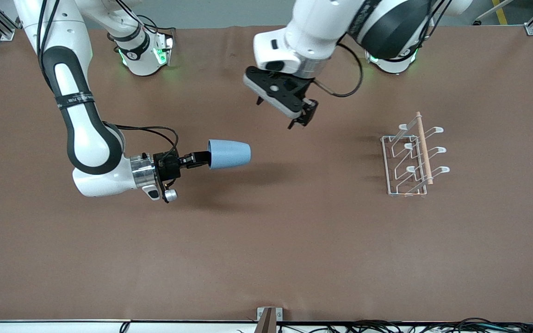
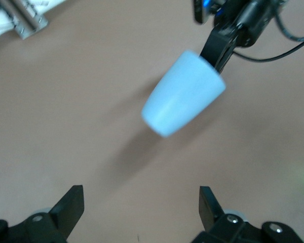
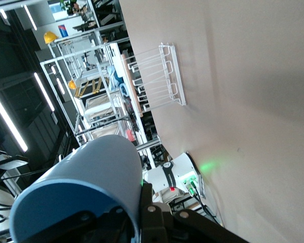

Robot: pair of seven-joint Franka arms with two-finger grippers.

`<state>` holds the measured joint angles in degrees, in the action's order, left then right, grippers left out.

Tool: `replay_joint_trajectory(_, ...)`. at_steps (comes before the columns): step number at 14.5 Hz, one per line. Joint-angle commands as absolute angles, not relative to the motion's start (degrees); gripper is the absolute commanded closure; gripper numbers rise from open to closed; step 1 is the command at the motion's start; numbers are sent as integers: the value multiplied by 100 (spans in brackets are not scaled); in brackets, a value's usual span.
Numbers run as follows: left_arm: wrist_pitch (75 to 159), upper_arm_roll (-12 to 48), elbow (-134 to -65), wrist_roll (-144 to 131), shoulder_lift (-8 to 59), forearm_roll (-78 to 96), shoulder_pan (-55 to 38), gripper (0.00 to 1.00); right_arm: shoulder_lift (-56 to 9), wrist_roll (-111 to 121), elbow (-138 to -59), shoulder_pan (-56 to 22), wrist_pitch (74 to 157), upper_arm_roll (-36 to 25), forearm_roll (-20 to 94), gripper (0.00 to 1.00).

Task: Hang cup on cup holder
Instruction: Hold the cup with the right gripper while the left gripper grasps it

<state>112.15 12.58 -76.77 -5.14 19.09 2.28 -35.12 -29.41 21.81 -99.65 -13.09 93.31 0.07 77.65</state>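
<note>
- While held sideways above the brown table (image 1: 266, 259), the cup (image 1: 229, 154) is a plain light-blue tumbler with no print or label; its rim faces the right gripper (image 1: 198, 159), its closed base points toward the left arm's end, and its inside shows in the right wrist view.
- Right gripper: fingers clenched on the cup's rim, over the table toward the right arm's end.
- Left gripper (image 1: 281, 112): fingers released and spread, holding nothing, hanging over the table's middle; the left wrist view shows the cup (image 2: 183, 93) below it.
- Cup holder (image 1: 412, 157): white wire rack with a wooden dowel (image 1: 424, 147) on top, standing on the table toward the left arm's end, well apart from the cup; no cup hangs on its prongs.
- Writing: a black band (image 1: 75, 100) on the right arm carries lettering too small to read.
</note>
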Motion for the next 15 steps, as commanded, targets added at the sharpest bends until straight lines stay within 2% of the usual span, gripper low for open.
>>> replay_joint_trajectory(1, 11731, 1222, -7418, -142, 2363, -166, -3761, 0, -2971, 2294, -9949, -1274, 9088, -18, 7928, 97)
replay_joint_trajectory(3, 12162, 1239, -7409, 183, 2574, -229, -3779, 0, -2979, 2285, -9940, -1274, 9062, -18, 7928, 97)
replay_joint_trajectory(15, 12340, 1257, -7392, 1054, 2988, -220, -4078, 2, -3023, 2268, -9932, -1283, 8780, -18, 7945, 97)
